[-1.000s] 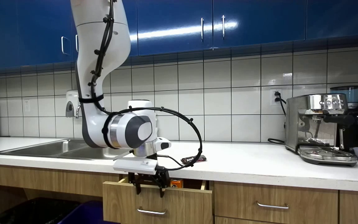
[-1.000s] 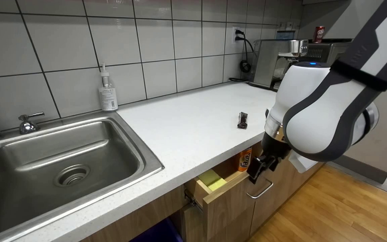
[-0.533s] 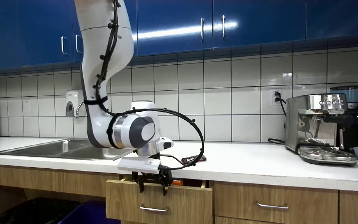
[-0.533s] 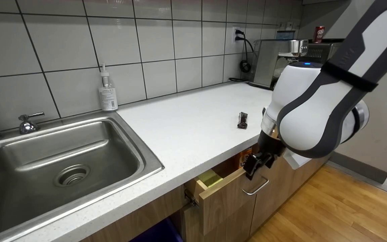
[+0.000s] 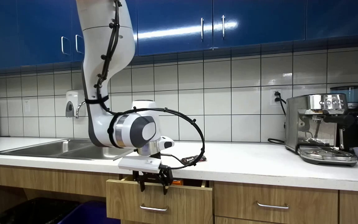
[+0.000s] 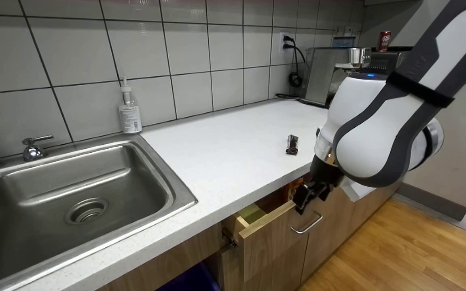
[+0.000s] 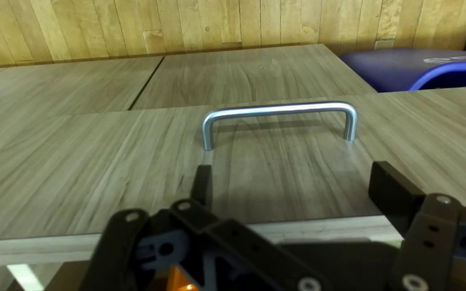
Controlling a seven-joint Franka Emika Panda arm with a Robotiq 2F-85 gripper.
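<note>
My gripper (image 5: 153,189) is open and empty at the top edge of a partly pulled-out wooden drawer (image 5: 129,199). It also shows in an exterior view (image 6: 311,201). In the wrist view (image 7: 291,182) its two black fingers are wide apart and reach over the drawer front (image 7: 95,161). Whether they touch the wood I cannot tell. The metal drawer handle (image 7: 279,109) lies beyond the fingertips. An orange can (image 6: 294,188) stands in the drawer, partly hidden behind the gripper and drawer front. A yellow-green item (image 6: 251,213) lies in the drawer's near corner in one exterior view.
A dark wrapped bar (image 6: 292,144) lies on the white counter (image 6: 225,145) above the drawer. A sink (image 6: 182,190) and soap bottle (image 6: 130,117) are to one side, a coffee machine (image 5: 315,124) to the other. A blue-purple bin (image 5: 89,214) stands below.
The drawer has slid inward a little, and my open gripper has moved inward with it. The orange can is more hidden now. The motion in the last half second is very small.
</note>
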